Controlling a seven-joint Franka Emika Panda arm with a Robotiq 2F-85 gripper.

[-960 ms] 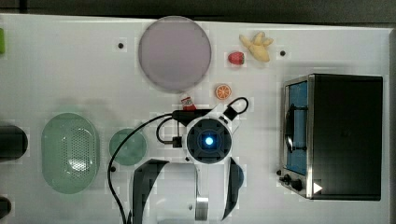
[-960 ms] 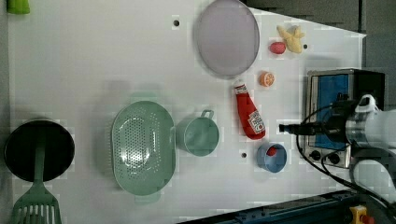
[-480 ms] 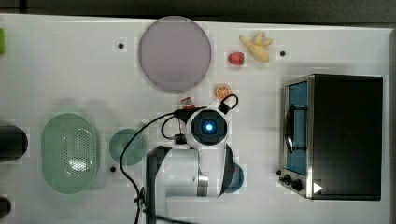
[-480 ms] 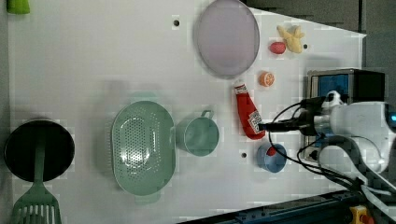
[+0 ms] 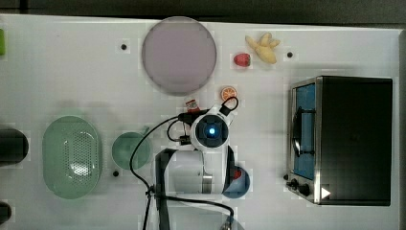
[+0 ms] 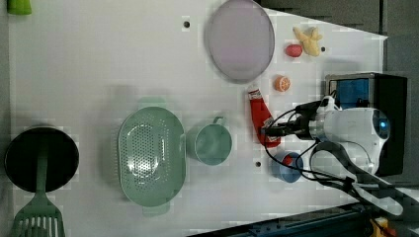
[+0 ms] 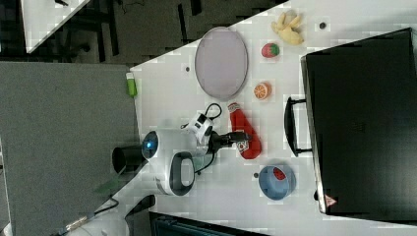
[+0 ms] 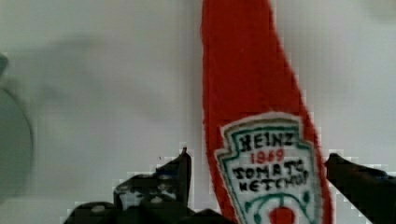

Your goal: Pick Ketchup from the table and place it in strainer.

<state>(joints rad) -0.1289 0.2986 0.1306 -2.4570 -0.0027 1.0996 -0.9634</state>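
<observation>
- White table (image 6: 99,59), flat top w/ a few small dark holes.
- Ketchup (image 6: 261,118) lying flat on it, cap twd the purple plate (image 6: 240,39).
- strainer (image 6: 150,155) sits at the left view's left-centre; green cup (image 6: 212,143) just beside it, near the Ketchup.
- Orange slice (image 6: 281,83) near the plate; strawberry (image 6: 293,50) and yellow toy (image 6: 309,40) close together by the far edge.
- Blue bowl (image 6: 286,167) near the front edge, sth red inside.
- Toaster oven (image 5: 342,139) at the top view's right.
- Black pan (image 6: 39,158) and green spatula (image 6: 37,219) at the left view's left edge.
</observation>
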